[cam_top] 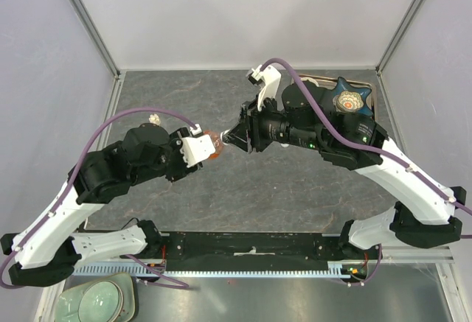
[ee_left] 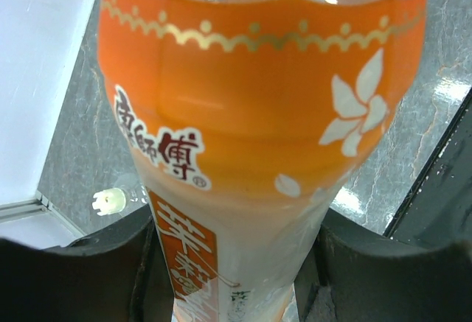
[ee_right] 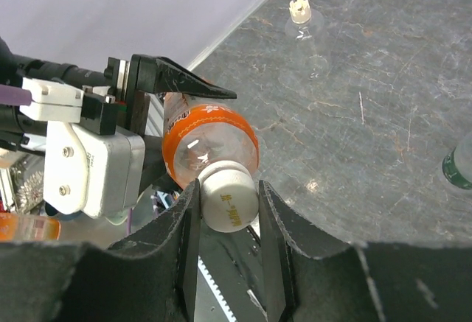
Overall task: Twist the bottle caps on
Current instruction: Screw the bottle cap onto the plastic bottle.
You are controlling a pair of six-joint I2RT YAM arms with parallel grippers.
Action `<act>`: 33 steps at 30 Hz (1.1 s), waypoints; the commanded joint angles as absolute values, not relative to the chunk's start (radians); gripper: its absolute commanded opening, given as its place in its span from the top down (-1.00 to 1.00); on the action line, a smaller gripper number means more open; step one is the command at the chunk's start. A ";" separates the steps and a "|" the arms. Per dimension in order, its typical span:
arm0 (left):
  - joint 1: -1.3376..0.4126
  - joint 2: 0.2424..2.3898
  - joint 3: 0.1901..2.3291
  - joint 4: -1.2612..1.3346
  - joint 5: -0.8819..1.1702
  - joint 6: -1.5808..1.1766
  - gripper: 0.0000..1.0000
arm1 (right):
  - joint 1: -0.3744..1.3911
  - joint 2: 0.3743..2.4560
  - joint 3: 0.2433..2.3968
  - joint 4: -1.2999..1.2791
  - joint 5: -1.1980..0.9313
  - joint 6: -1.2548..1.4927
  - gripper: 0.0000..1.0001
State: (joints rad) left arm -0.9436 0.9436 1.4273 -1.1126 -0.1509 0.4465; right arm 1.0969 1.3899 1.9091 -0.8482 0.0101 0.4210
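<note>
Between the two arms, the right gripper (ee_right: 227,189) is clamped on a white cap (ee_right: 230,203) seated at the mouth of the orange bottle (ee_right: 210,145); the left gripper (ee_left: 236,270) grips that bottle's labelled body, above the grey table (ee_right: 383,130). A tiny clear bottle (ee_right: 304,35) stands upright, well apart
</note>
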 commanded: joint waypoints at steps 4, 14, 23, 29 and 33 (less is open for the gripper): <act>-0.940 0.959 1.471 -0.775 -0.080 0.339 0.02 | 1.137 1.471 1.930 -0.960 -0.051 0.519 1.00; -0.940 0.870 1.330 -0.519 0.182 0.304 -0.09 | 1.262 1.581 2.069 -1.069 0.184 0.468 0.95; -0.940 0.828 1.172 -0.313 0.294 0.204 -0.18 | 1.293 1.660 2.146 -1.089 0.287 0.437 0.81; -0.939 0.816 1.144 -0.253 0.290 0.195 -0.20 | 1.298 1.674 2.163 -1.089 0.302 0.422 0.75; -0.939 0.790 1.105 -0.219 0.287 0.195 -0.20 | 1.298 1.661 2.177 -1.098 0.325 0.410 0.67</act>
